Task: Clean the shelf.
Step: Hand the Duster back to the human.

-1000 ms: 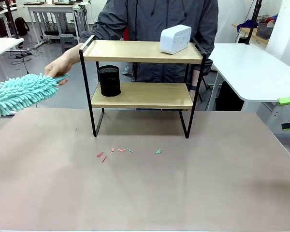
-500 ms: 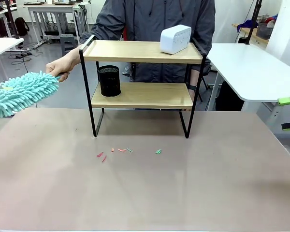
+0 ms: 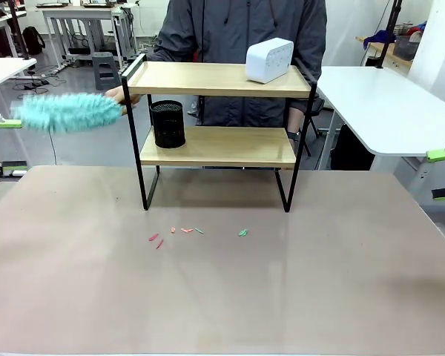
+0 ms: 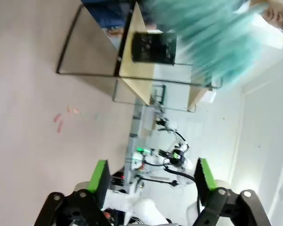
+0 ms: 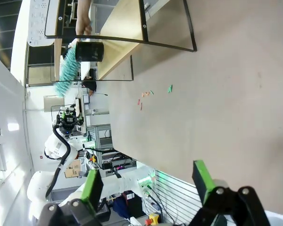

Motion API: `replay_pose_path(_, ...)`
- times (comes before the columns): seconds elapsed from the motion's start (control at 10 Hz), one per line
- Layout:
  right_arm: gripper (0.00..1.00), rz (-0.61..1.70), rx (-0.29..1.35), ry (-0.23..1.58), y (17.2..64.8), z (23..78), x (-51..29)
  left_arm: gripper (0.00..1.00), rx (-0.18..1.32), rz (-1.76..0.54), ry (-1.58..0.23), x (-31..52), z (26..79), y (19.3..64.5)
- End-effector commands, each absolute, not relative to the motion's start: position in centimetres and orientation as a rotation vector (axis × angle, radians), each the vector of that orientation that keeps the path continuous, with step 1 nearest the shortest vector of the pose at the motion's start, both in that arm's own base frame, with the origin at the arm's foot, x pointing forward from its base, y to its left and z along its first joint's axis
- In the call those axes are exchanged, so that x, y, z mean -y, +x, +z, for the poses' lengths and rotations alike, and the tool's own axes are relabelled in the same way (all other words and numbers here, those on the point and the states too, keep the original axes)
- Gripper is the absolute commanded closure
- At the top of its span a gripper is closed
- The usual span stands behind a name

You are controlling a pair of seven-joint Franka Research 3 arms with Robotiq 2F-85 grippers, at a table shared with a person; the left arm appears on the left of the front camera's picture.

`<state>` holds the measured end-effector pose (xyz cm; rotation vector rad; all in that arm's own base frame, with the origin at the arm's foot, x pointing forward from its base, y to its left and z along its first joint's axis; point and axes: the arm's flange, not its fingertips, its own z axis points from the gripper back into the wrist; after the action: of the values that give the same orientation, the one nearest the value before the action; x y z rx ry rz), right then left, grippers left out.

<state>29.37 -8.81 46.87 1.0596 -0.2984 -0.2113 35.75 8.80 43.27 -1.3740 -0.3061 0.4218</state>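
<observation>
Left wrist view: the left tool (image 4: 152,175) rises from the bottom edge with its two green-padded fingers (image 4: 100,175) spread wide and nothing between them. Beyond it, toward ten o'clock, lies the pale brown desk (image 4: 33,80), and at one o'clock a fluffy turquoise microfibre duster (image 4: 212,33) shows as a blur. It is clear of the fingers, in front of the small two-tier shelf of light wooden boards in a thin black metal frame (image 4: 132,61). A black mesh cylindrical cup (image 4: 153,47) stands on the lower board.

In the right wrist view, the right tool (image 5: 148,188) also stands spread and empty above the desk, its green pads well apart.

In the front view, the left tool's green pad (image 3: 7,124) shows at the nine o'clock edge of the picture, just beside the duster's tip. The duster is held roughly level at the shelf's nine o'clock side by the person's hand (image 3: 119,95), which grips it next to the frame's upper left post. The shelf stands on the far half of the desk, at twelve o'clock from the desk's middle. A white rounded box (image 3: 269,60) sits on the right part of the top board. Small red and green scraps (image 3: 185,231) lie scattered on the desk at the shelf's six o'clock.
</observation>
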Motion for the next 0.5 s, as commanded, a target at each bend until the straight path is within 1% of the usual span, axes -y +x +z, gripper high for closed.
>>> replay_pose_path(0.0, 0.0, -0.184, 0.302, 1.051, 29.3, 46.9, 9.4, 0.0, 0.205, 0.387, -1.508, -4.5, 40.1, 35.9)
replay_pose_path(0.1, 0.0, -0.184, 0.302, 1.051, 29.3, 46.9, 9.4, 0.0, 0.126, 0.356, -1.518, -1.4, 38.4, 36.5)
replay_pose_path(0.2, 0.0, -0.211, 0.299, 1.06, 29.4, 46.9, 8.8, 0.0, 0.101, 0.322, -1.495, 2.2, 37.5, 36.9)
replay_pose_path(0.3, 0.0, -0.21, 0.32, 1.164, 29.9, 46.6, 7.2, 0.0, 0.073, 0.34, -1.485, 4.4, 37.3, 37.0)
replay_pose_path(0.4, 0.0, -0.213, 0.344, 1.259, 31.7, 45.6, 2.9, 0.0, 0.058, 0.338, -1.507, 5.3, 37.8, 36.9)
